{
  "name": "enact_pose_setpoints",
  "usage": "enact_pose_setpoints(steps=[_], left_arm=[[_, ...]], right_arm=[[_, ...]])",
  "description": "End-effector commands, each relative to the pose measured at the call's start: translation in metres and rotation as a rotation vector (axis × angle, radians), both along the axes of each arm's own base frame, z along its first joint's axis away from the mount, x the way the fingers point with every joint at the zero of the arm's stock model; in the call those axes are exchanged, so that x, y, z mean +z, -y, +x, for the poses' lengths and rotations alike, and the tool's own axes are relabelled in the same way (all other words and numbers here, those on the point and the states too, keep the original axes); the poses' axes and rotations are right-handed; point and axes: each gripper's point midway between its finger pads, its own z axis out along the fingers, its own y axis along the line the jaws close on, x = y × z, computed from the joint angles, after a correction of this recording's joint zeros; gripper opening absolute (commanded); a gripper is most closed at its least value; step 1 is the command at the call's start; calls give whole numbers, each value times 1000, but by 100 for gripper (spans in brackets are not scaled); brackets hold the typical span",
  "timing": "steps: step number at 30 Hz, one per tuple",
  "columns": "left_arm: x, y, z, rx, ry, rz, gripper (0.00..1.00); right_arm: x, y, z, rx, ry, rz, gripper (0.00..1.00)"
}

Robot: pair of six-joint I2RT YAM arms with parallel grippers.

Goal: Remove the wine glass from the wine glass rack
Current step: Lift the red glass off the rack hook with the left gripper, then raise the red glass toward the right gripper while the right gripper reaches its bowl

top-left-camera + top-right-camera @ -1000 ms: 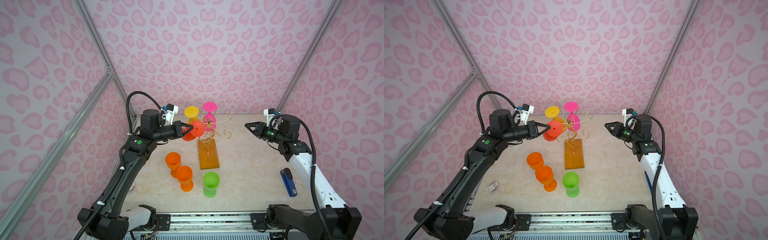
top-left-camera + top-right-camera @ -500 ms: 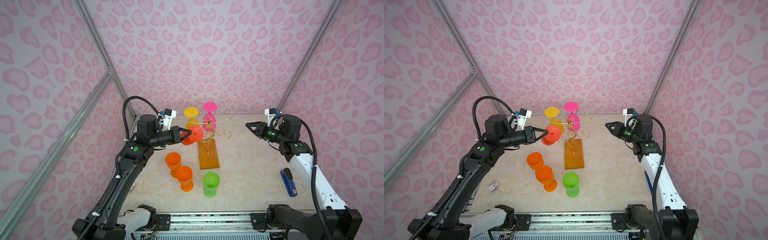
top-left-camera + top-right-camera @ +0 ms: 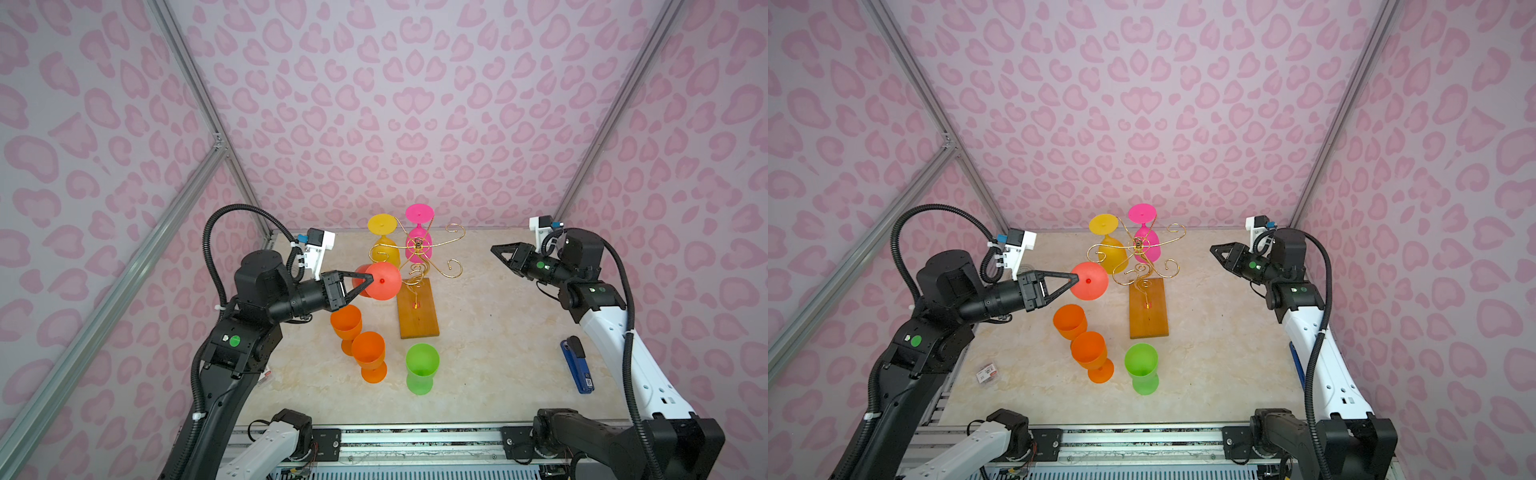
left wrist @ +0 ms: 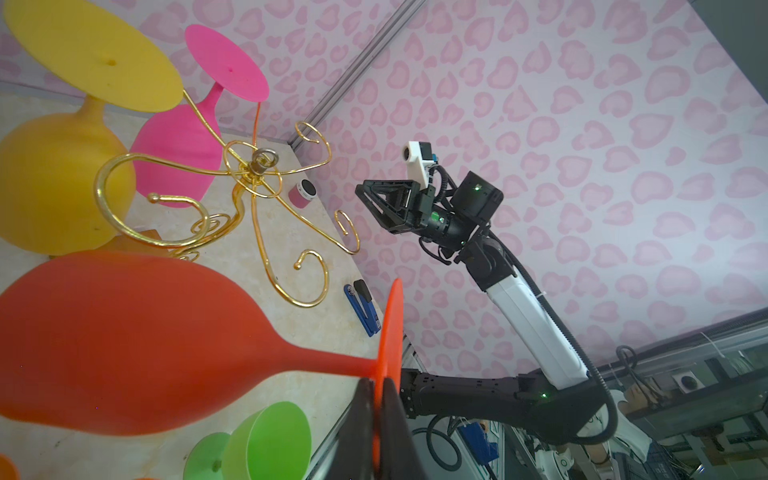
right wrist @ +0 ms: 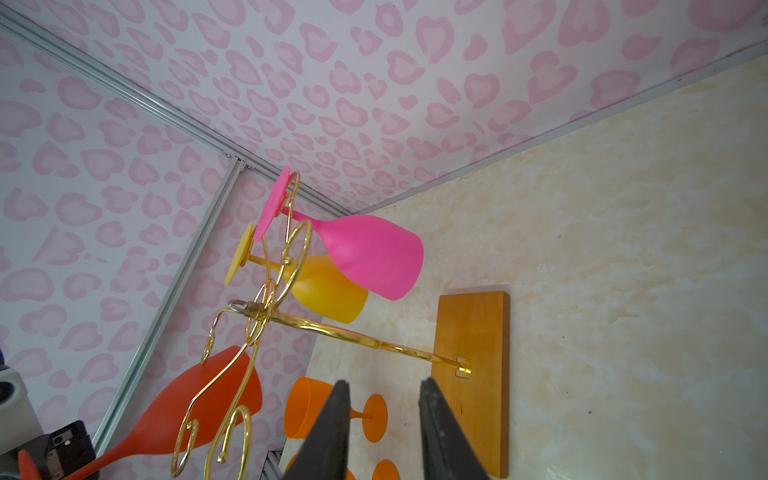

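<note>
A red wine glass [image 3: 382, 280] [image 3: 1089, 281] [image 4: 124, 340] hangs tilted in the air just left of the wine glass rack [image 3: 417, 253] [image 3: 1138, 253] [image 4: 249, 174], a small gap from its gold scroll arms. My left gripper [image 3: 371, 279] [image 3: 1075, 277] [image 4: 377, 380] is shut on the edge of the glass's round foot. A yellow glass [image 3: 383, 226] and a pink glass [image 3: 419, 214] hang upside down on the rack's far arms. My right gripper [image 3: 492, 249] [image 3: 1212, 249] [image 5: 382, 384] hovers right of the rack, open and holding nothing.
Two orange glasses [image 3: 347, 326] [image 3: 369, 353] and a green glass [image 3: 422, 365] stand in front of the rack's wooden base [image 3: 417, 309]. A blue stapler [image 3: 575, 368] lies at the right edge. A small packet [image 3: 987, 372] lies near the left arm.
My left gripper has drawn back leftward and toward the front with the red glass, carrying it away from the rack's arms. The right arm has not moved.
</note>
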Motion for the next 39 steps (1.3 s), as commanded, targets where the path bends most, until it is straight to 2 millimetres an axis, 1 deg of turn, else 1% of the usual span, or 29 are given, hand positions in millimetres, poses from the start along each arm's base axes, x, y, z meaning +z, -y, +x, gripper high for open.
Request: enact_pose_setpoints(steps=[1,5,8,13,16,19,23,27,28,30,35,39], left_arm=[[33,-3,-26,-47,86,-32,2],[69,-6,-49,-79,179,-67,2],[90,-5,-54,-96,237,-103,2],[116,2,-45,-142,292,-183,2],[127,7,-36,-170,307,-227,2],[136,11,-25,-179,331,-270,1],[146,14,-12,-193,364,-344,2],[149,15,2,-198,367,-442,1],[141,17,11,-197,340,-460,2],[136,19,19,-207,316,-498,2],[132,20,33,-245,281,-603,2],[125,23,43,-284,245,-670,2]], right_arm=[[17,-3,0,15,64,15,29],[28,-3,0,12,96,35,29],[34,-3,-2,14,115,47,29],[49,-7,-7,29,162,81,29],[59,-11,-9,42,194,94,29],[72,-20,-12,65,241,120,29],[90,-36,-15,110,318,164,28],[110,-52,-18,158,407,214,28],[113,-55,-17,169,420,230,28],[122,-63,-18,197,456,264,28],[127,-85,-19,266,487,317,32],[126,-97,-17,299,490,343,40]])
